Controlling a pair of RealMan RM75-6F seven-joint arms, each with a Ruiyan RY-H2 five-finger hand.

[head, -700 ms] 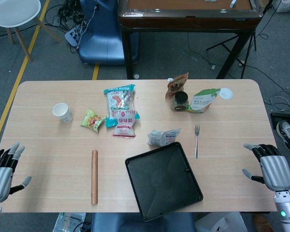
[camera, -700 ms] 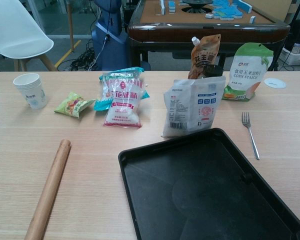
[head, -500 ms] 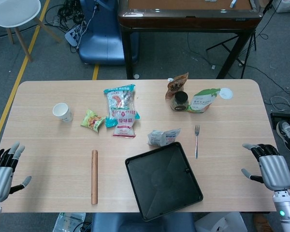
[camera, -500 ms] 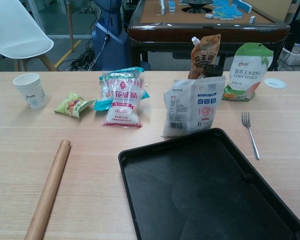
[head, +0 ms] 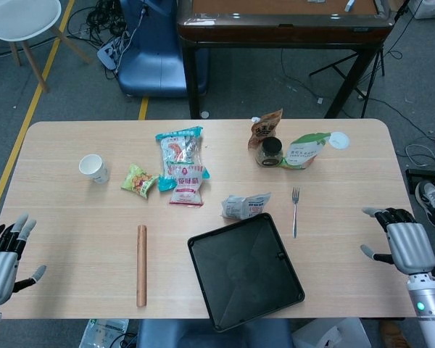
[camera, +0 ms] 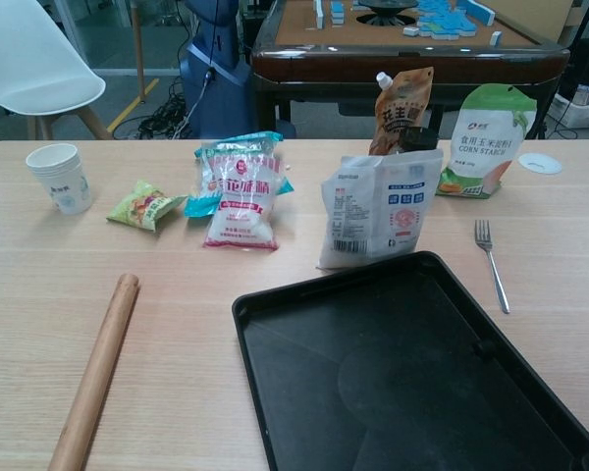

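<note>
Both hands wait empty, fingers spread: the left hand (head: 1, 255) at the pale wooden table's (head: 72, 217) near-left edge, the right hand (head: 400, 243) at its right edge. Nearest the right lies the silver fork (head: 295, 209), beside the black square baking tray (head: 244, 269); any reach should, I'd judge, clear that tray rim.

Bare table (head: 65, 239) before left hand (head: 1, 255); tray (head: 244, 270), fork (head: 295, 210) probably flank right hand (head: 402, 243).

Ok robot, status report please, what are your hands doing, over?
Left robot hand open, holding nothing, at table's near left edge. Right robot hand open, holding nothing, at right edge. Fork nearest it. Black tray and rolling pin between.
</note>
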